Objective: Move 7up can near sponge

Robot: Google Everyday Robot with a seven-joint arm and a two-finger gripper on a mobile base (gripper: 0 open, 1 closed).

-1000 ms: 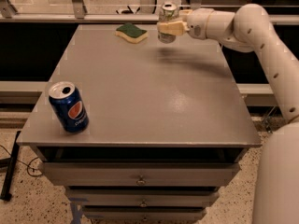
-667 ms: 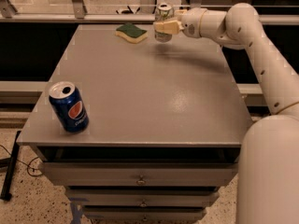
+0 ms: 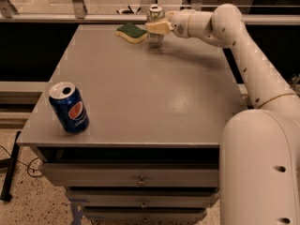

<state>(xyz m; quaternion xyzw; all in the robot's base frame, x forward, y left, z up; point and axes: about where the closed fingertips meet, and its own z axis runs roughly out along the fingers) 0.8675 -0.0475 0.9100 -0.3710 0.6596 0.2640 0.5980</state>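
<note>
Camera view: at the far side of the gray table (image 3: 140, 93), the gripper (image 3: 155, 27) has its fingers closed around the 7up can (image 3: 155, 11). It is upright, just right of the sponge (image 3: 132, 33). A blue Pepsi can (image 3: 69, 108) stands near left.

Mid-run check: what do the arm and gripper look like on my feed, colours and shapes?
The arm is smooth off-white, built of rounded tubular segments with bulbous joints and small dark screw holes; no loose cables show. The gripper, at the far edge of the table by the 7up can and the sponge, has short cream-yellow fingers on a white wrist housing.
</note>
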